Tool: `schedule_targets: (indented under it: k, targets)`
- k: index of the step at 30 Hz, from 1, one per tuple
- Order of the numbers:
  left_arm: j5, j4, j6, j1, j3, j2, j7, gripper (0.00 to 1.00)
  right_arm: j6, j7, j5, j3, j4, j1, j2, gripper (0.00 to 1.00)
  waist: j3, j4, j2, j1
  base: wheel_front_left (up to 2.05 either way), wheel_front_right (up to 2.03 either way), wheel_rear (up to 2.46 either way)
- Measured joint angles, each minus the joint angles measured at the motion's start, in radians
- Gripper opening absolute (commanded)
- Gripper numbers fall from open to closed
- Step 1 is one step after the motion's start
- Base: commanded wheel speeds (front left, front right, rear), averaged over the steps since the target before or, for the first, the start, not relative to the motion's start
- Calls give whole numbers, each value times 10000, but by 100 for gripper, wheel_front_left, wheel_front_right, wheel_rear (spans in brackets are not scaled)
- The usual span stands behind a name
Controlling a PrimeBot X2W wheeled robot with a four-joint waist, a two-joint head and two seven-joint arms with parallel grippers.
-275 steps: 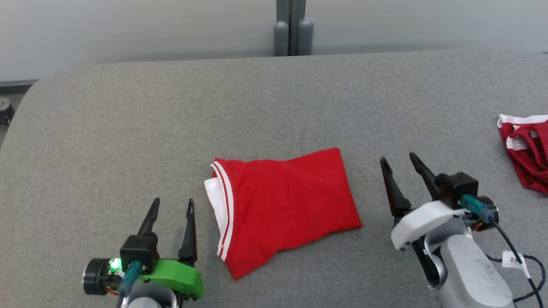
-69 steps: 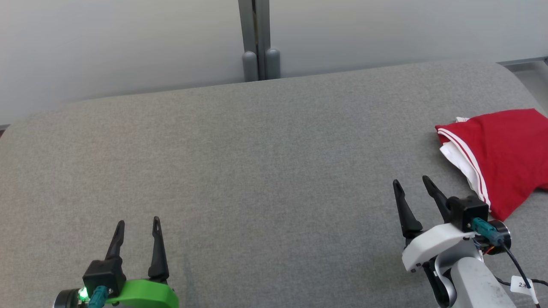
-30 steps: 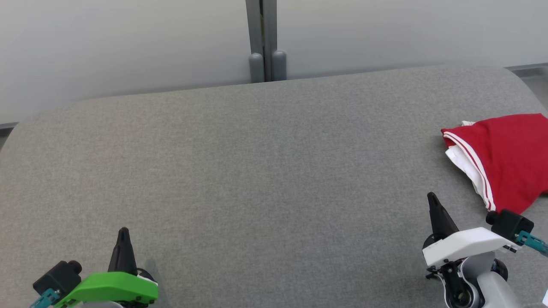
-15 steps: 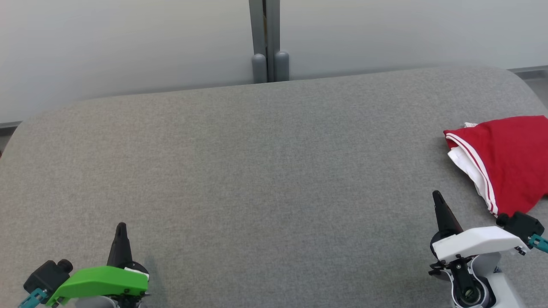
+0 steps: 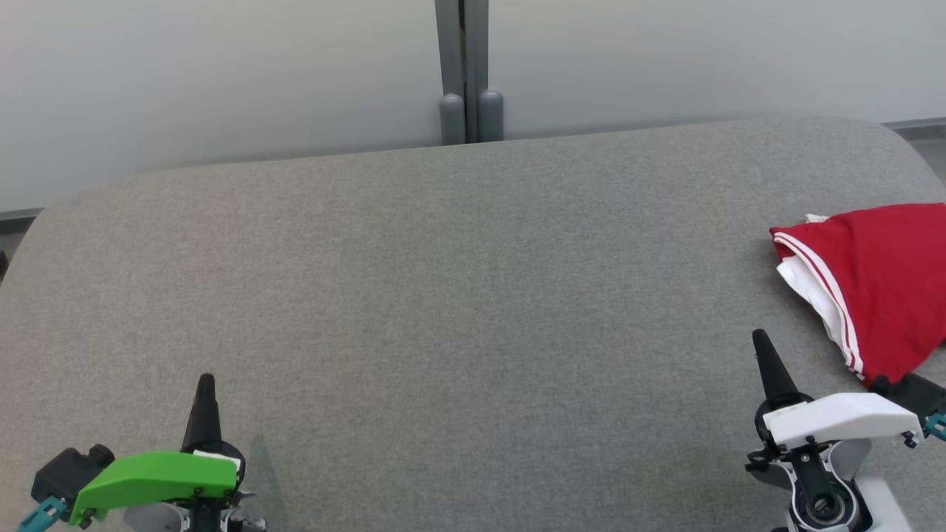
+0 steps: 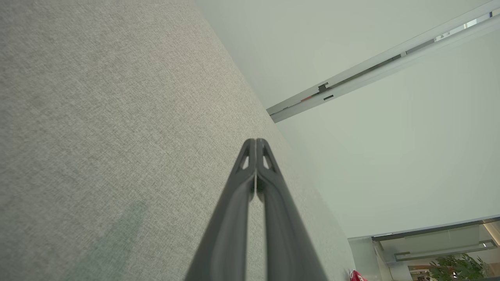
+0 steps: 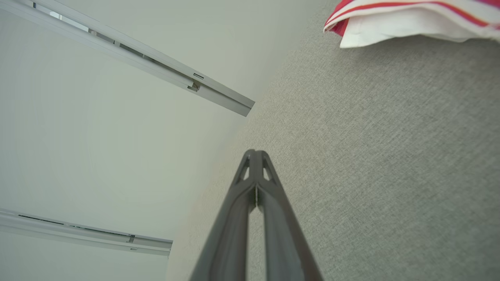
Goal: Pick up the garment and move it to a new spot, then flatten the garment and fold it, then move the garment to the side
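Left shell (image 5: 155,476) green, right shell (image 5: 842,417) white; jaws dark, tapered.

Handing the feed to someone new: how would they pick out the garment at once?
Take the grey table and follow it to its right edge. Just past the right hand lies the folded garment: bright red against plain grey, with a white lining and white stripes along its left edge.
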Motion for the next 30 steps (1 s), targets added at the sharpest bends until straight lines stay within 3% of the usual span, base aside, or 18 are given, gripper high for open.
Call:
schedule_targets:
  k: [30]
  targets:
    - [-2765, -161, -130, -279, 301, 12, 719, 0, -2, 723, 2778, -299, -470, 151, -17, 0, -53, 162, 0, 0, 0, 0, 0]
